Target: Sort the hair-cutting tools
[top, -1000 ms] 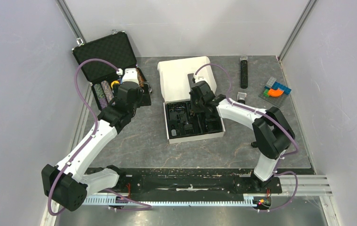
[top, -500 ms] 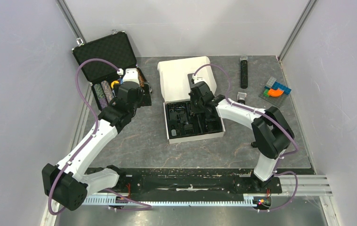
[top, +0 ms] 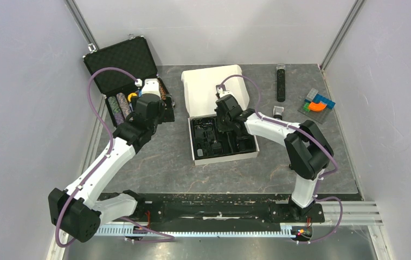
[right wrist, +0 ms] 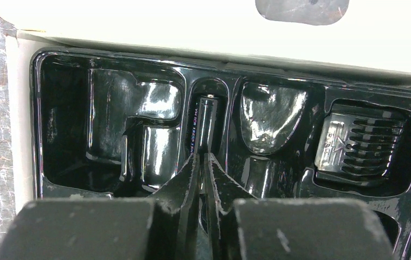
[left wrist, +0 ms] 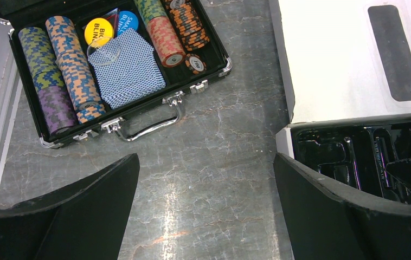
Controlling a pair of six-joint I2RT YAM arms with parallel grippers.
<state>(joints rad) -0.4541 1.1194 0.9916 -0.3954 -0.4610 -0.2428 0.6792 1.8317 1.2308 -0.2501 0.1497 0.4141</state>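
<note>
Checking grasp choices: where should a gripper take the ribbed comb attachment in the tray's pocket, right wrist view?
Probably from straight above, pinching the comb attachment by its side walls: it lies flat, ribs up, sunk in a tray pocket whose walls block sideways approach.

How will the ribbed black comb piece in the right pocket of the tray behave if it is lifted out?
The comb piece looks like stiff moulded plastic, so it should probably keep its shape. It seems small and slotted, so likely light. It sits snugly in a glossy pocket of the tray, so it may stick or slip.
</note>
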